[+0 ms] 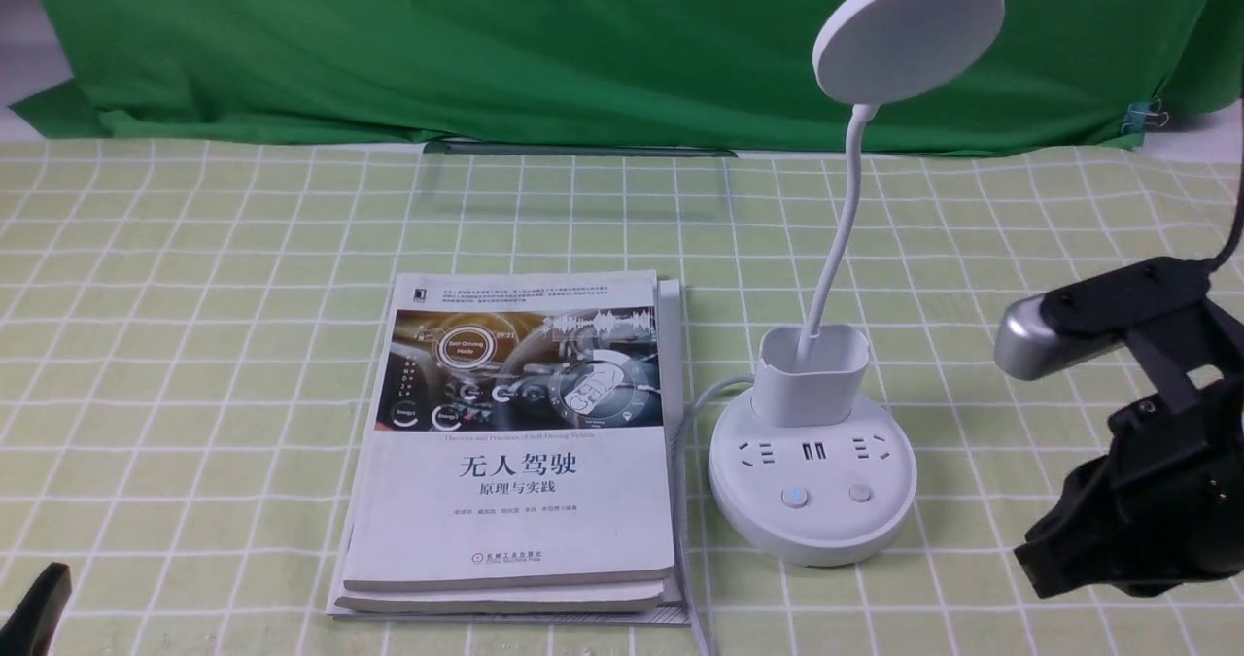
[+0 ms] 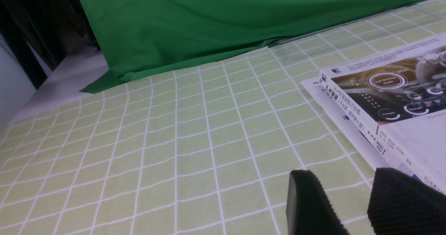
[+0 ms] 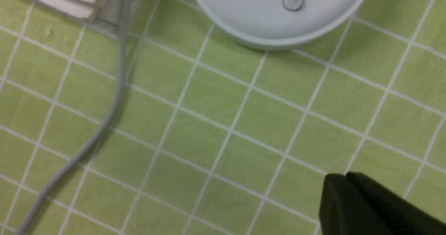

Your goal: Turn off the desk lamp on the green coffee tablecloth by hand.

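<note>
Standing upright right of centre on the green coffee tablecloth, the desk lamp has its long axis running 6 to 12 o'clock. The thin neck rises from the cup holder and bows toward 1 o'clock. The disc head sits tilted at the top, in front of the dark green backdrop.

Condition: all white. The disc face reads flat and dull. The round base carries sockets across the middle and two buttons on its 6 o'clock side. The left button shows a faint blue mark; the right button is plain.

Surroundings, left to right:
- The left gripper is far out at the lamp's 8 o'clock and low over the cloth. Its jaws are spread and hold nothing.
- A stack of books lies flat at the lamp's 9 o'clock, just beside the base.
- A grey cable runs between the stack and the base, leaving toward 6 o'clock.
- The right gripper is at the lamp's 4 o'clock, near the base but apart from it. A grey camera module sits above it. In the right wrist view its fingers appear pressed together, clear of the base rim.

Nothing lies between that tip and the buttons.
</note>
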Robot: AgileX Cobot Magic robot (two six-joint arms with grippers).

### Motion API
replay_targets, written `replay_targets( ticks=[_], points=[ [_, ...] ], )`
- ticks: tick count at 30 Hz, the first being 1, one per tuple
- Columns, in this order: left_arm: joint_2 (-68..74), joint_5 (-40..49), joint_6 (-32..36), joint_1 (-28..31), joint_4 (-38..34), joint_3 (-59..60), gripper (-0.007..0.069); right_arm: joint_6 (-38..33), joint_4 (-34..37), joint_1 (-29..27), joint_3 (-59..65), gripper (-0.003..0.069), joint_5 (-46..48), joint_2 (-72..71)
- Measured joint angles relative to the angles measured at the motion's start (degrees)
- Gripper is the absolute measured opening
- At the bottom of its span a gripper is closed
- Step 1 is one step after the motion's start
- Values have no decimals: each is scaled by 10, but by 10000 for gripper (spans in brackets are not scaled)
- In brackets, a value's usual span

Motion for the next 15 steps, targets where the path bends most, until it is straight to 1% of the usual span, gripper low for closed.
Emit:
replay_targets(
  ticks=[4,12,15],
  points=[
    [0,0,0,0,0,0,243,0,0,0,0,52,-13,-24],
    [0,0,0,0,0,0,243,2,-2,0,1,49,-71,-35],
    [0,0,0,0,0,0,243,-11,-1,-14,21,41,-96,-80]
  ],
)
